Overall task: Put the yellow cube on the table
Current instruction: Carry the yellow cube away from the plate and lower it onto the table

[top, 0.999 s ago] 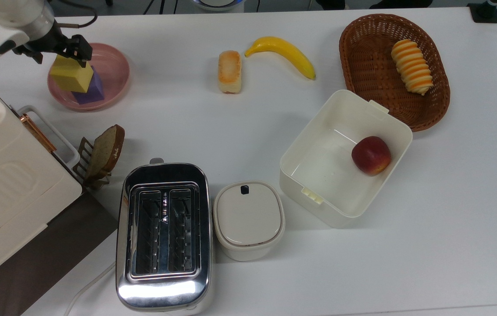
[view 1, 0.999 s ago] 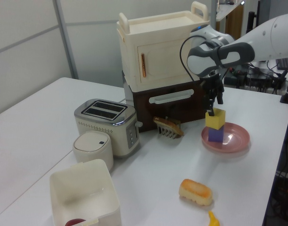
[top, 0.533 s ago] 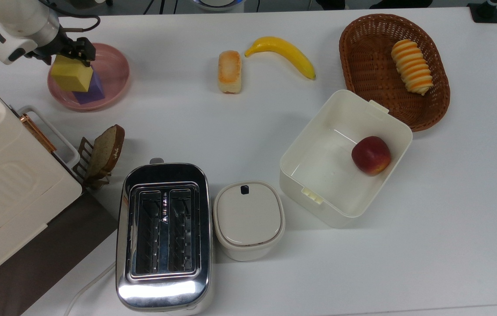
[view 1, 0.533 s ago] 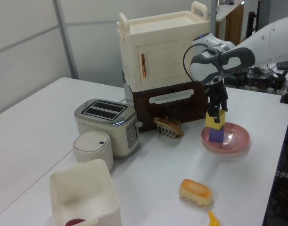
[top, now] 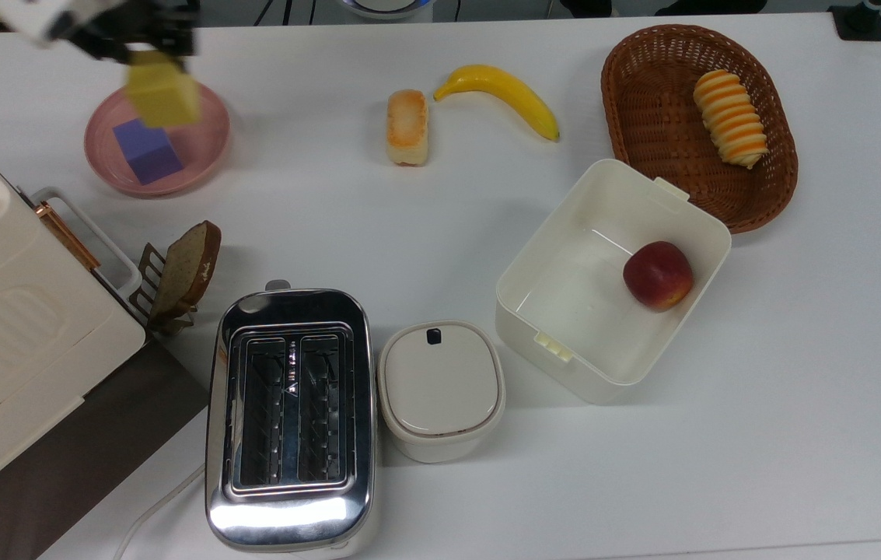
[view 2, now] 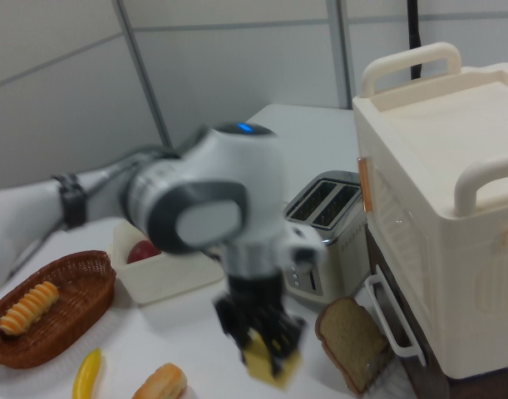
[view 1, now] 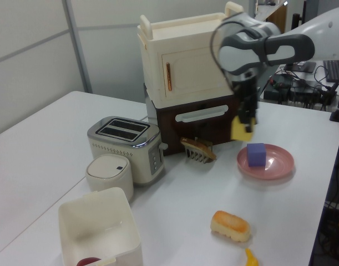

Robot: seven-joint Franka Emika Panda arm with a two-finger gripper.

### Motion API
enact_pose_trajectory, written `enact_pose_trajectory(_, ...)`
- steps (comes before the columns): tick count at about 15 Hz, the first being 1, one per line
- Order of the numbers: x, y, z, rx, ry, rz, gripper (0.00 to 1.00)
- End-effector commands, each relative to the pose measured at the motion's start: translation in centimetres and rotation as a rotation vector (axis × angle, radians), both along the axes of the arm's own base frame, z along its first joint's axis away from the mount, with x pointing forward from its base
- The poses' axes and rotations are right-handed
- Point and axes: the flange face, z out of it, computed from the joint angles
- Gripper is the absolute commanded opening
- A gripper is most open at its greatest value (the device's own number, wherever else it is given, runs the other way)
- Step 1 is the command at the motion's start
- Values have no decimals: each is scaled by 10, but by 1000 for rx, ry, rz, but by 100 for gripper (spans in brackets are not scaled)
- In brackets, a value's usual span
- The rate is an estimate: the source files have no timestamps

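The cube (top: 163, 94) has just come up off the purple cube (top: 148, 151), which now sits alone on the pink plate (top: 207, 159). The gripper (top: 152, 48) has its jaws clamped on it, holding it in the air above the plate's rim. So the lift is done; carrying it over and lowering it remain. The white table (top: 331, 210) lies bare between the plate and the bun (top: 407, 126), room enough to set it down.

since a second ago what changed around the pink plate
The gripper closed on the yellow cube, lifted it off the purple cube and swung it toward the top view's right. The purple cube, pink plate and everything else stayed put.
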Motion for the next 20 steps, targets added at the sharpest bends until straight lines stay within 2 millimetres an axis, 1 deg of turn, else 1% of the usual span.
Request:
enact_pose_trajectory(1, 27, 126, -19, -30, 32, 11, 11)
enact_pose_trajectory(2, 32, 153, -34, -43, 52, 3, 11)
enact_pose_trajectory(3, 36, 168, -44, -55, 62, -11, 11)
enact_pose_trajectory(5, 44, 192, -71, -69, 82, -19, 11)
enact_pose_trajectory(6, 48, 206, -77, -79, 70, -21, 11)
enact_pose_trajectory(7, 53, 222, -90, -91, 63, -31, 29)
enact_pose_trajectory(9, 55, 229, -99, -96, 69, -28, 65)
enact_pose_trajectory(10, 56, 230, -101, -97, 67, -31, 88)
enact_pose_trajectory(11, 56, 235, -101, -98, 63, -32, 100)
enact_pose_trajectory(12, 56, 241, -100, -101, 60, -24, 100)
enact_pose_trajectory(13, 56, 245, -99, -102, 57, -23, 100)
enact_pose_trajectory(14, 56, 246, -92, -103, 45, -33, 100)
enact_pose_trajectory(16, 61, 248, -70, -107, 5, -72, 100)
enact_pose_trajectory(17, 60, 247, -43, -97, -41, -84, 100)
enact_pose_trajectory(19, 51, 240, -7, -83, -82, -106, 100)
enact_pose_trajectory(20, 45, 236, 8, -72, -96, -137, 100)
